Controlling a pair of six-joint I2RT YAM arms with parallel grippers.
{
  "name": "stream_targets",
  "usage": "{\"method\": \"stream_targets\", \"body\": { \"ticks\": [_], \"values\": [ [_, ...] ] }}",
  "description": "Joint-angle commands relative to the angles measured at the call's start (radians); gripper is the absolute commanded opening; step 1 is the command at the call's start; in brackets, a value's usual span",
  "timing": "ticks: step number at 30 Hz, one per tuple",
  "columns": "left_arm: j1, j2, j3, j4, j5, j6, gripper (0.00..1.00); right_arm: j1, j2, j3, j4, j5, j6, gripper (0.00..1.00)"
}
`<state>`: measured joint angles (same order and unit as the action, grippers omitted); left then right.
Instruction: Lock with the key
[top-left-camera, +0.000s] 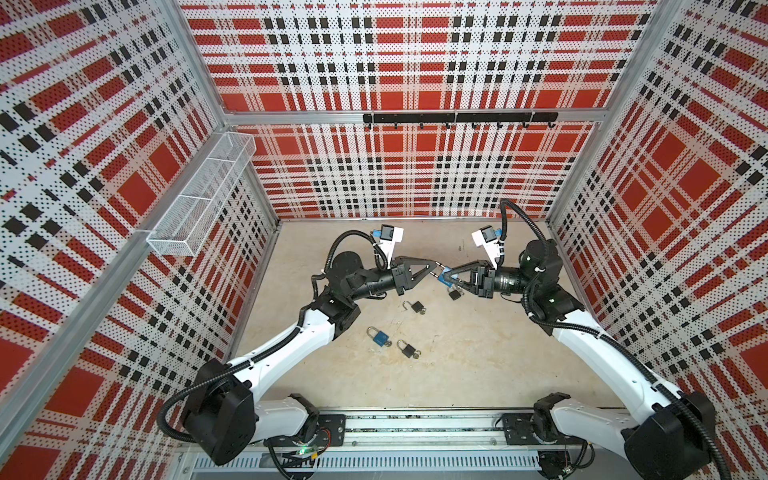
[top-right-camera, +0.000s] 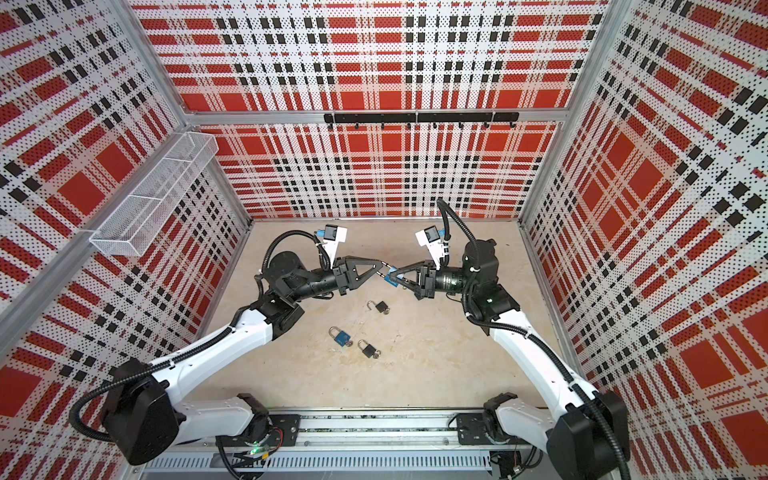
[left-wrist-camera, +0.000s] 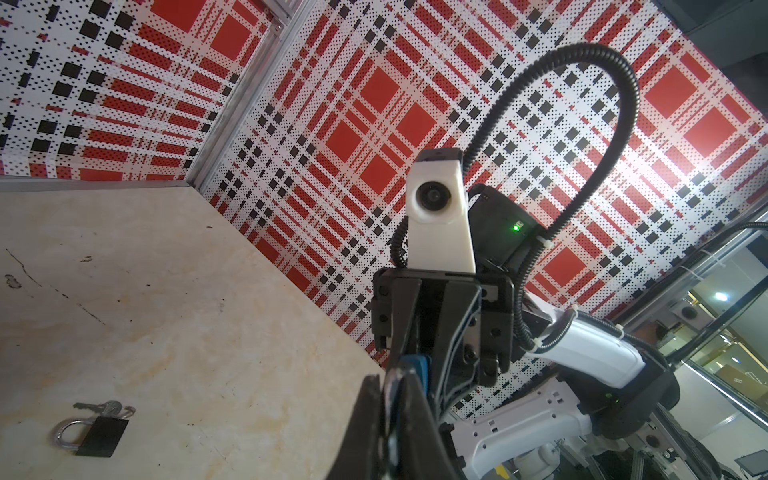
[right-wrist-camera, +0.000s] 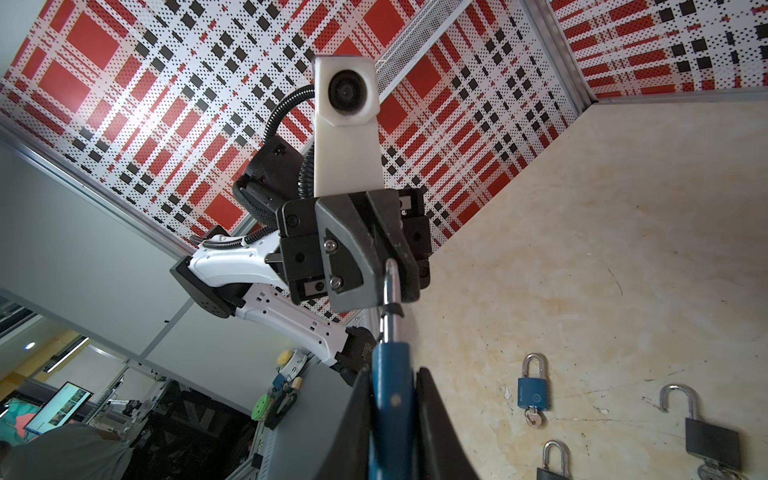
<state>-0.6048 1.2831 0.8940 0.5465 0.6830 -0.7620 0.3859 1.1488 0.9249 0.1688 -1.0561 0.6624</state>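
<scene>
- Where arms meet mid-frame in both top views, right gripper (top-left-camera: 449, 276) clamps blue padlock (top-left-camera: 445, 281); left gripper (top-left-camera: 435, 265) closed at it
- Left wrist: blue padlock sliver, lower centre
- Right wrist: shackle (right-wrist-camera: 390, 286) rises from bottom-centre body into left gripper's pinch

We find the beige stone table (top-left-camera: 478, 386) bare in front — mid-table, a blue metal padlock (top-left-camera: 380, 337) and black metal padlock (top-left-camera: 407, 350) obstruct.
</scene>
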Motion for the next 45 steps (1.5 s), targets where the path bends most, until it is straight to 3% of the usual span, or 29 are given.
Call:
{"method": "stream_targets", "body": {
  "ticks": [1, 11, 21, 45],
  "values": [
    [-0.011, 0.035, -0.029, -0.006, -0.064, 0.009, 0.00, 0.027, -0.040, 0.001, 0.152, -0.101, 0.046, 0.00],
    [-0.039, 0.046, -0.053, 0.023, -0.074, -0.009, 0.00, 0.028, -0.046, -0.015, 0.196, -0.075, 0.076, 0.00],
    [-0.076, 0.024, -0.085, 0.034, -0.096, -0.026, 0.00, 0.030, -0.045, -0.003, 0.153, -0.028, 0.031, 0.00],
    [-0.199, -0.002, -0.172, 0.040, -0.154, -0.050, 0.00, 0.031, 0.017, -0.004, 0.252, -0.039, 0.086, 0.00]
  ]
}}
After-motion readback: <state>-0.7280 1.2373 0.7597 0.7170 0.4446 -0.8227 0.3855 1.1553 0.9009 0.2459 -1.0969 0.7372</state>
